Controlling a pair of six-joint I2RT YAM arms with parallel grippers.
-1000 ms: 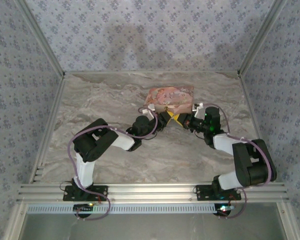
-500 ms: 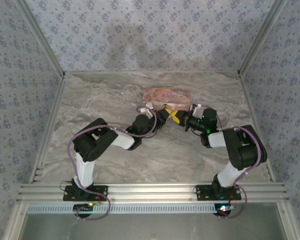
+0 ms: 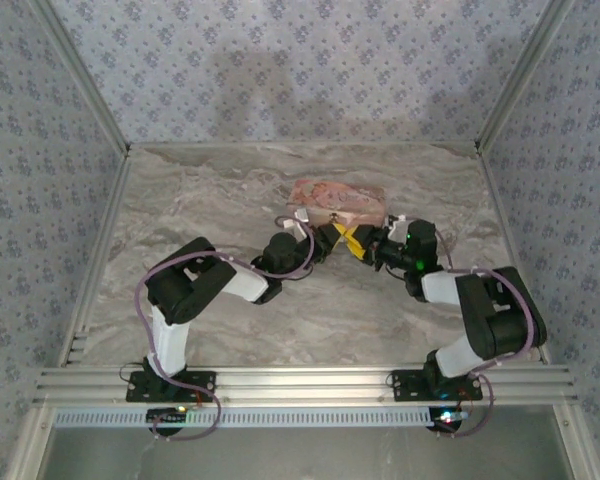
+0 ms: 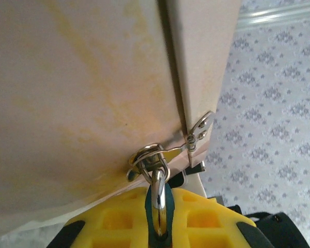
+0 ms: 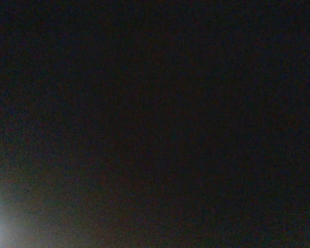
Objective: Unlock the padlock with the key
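Table (image 3: 200, 200): grey marbled top, railed in aluminium.
Walls (image 3: 300, 70): papered in small florals.
Left gripper (image 3: 327, 240): clamped on yellow padlock (image 4: 201, 219).
Right gripper (image 3: 370, 246): finger state cannot be told.

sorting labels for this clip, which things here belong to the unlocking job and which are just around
For the job:
- yellow padlock
- hasp that it hangs from
- box with the hasp
- left gripper, holding the padlock
- right gripper, close beside it

Just around:
- marble table
- patterned walls
- metal frame
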